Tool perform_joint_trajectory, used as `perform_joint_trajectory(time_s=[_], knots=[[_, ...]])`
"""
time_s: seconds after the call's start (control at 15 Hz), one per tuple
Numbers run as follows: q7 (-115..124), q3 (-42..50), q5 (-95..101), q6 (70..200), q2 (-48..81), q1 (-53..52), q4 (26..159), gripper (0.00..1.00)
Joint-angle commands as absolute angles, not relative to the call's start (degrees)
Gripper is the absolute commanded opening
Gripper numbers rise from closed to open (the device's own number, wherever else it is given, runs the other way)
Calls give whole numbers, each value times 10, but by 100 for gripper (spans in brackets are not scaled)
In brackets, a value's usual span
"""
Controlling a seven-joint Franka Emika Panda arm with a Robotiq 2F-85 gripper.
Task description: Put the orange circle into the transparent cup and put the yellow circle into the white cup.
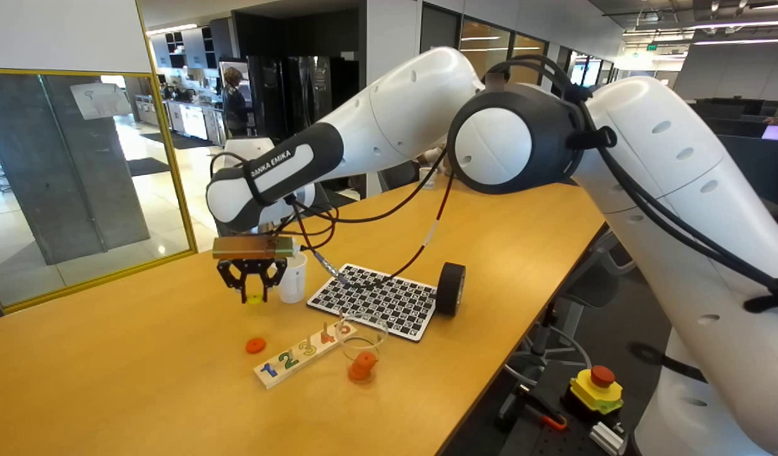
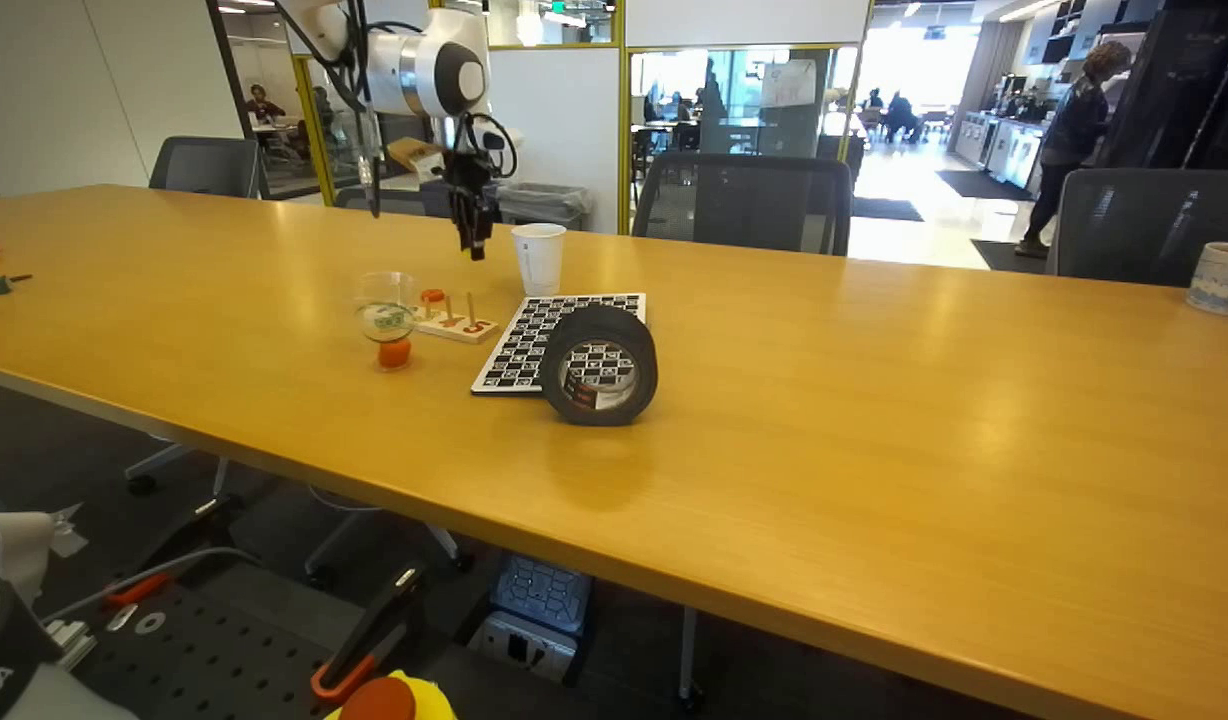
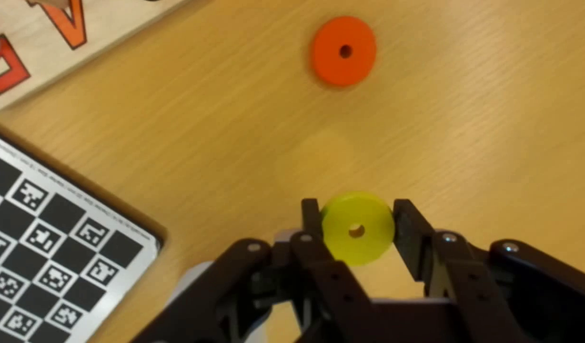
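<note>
My gripper (image 3: 355,209) is shut on the yellow circle (image 3: 341,247), a flat disc with a hole, pinched by its sides between the fingertips. In an exterior view, the gripper is low over the table; whether the disc touches the wood I cannot tell. The white cup (image 1: 293,282) stands upright beside it, mostly hidden by the fingers in the wrist view. An orange circle (image 3: 344,33) lies flat on the table, apart from the gripper. The transparent cup (image 1: 381,329) stands by the end of the wooden board, with orange pieces (image 1: 362,367) showing at its bottom.
A wooden number board (image 1: 278,373) with pegs lies between the loose orange disc and the clear cup. Beyond the white cup lies a checkered board (image 1: 373,297), with a black tape roll (image 2: 599,322) standing at its corner. A mug (image 2: 1222,282) sits far off.
</note>
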State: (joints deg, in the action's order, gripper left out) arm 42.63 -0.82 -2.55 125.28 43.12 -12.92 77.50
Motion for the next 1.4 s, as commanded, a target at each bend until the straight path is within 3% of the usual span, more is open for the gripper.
perform_joint_trajectory(time_s=[0.0,1.33], knots=[[391,-6,-16,1242,386,-136,768,21],[396,60,49,1240,413,-121,731,21]])
